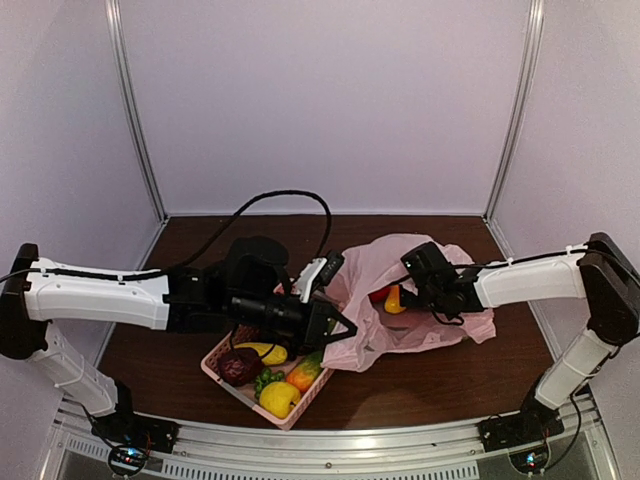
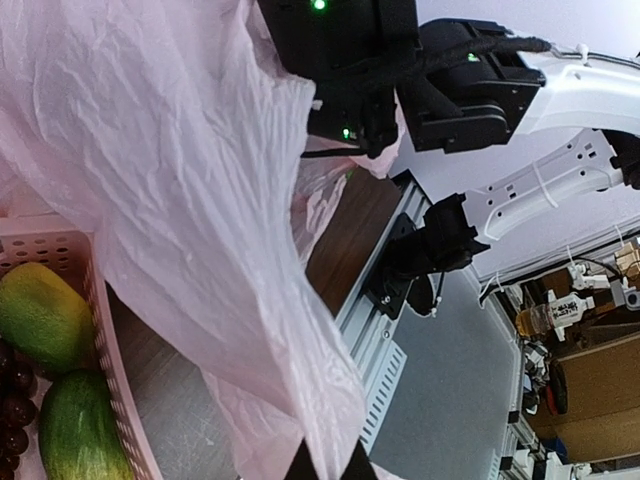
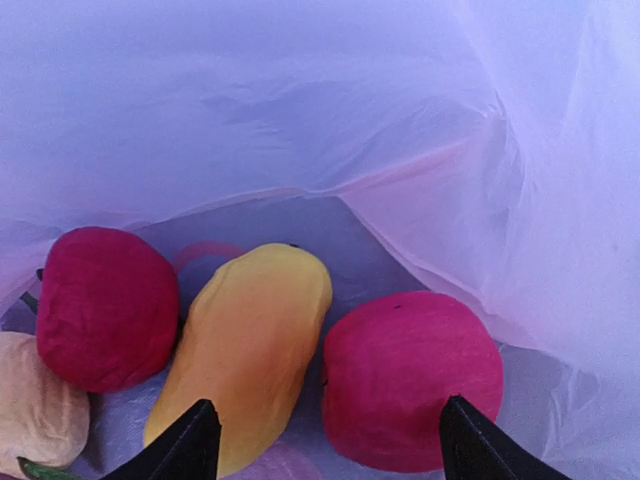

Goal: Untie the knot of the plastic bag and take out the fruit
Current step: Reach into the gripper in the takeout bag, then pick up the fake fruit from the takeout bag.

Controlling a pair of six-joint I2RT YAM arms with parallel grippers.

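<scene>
Right claw [image 3: 328, 400] hangs released inside the plastic bag [image 3: 300, 120]; centre it over the red fruit [image 3: 410, 375] before clenching, while left claw [image 2: 325, 460] pinches the rim.

No print can be read, not even on the plastic bag [image 1: 366, 268]

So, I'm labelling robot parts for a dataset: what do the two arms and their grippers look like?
Both the left arm and right arm have white links with black joints and black wrist blocks. A black cable loops above the left one. The left gripper and right gripper are black with pointed tips.
</scene>
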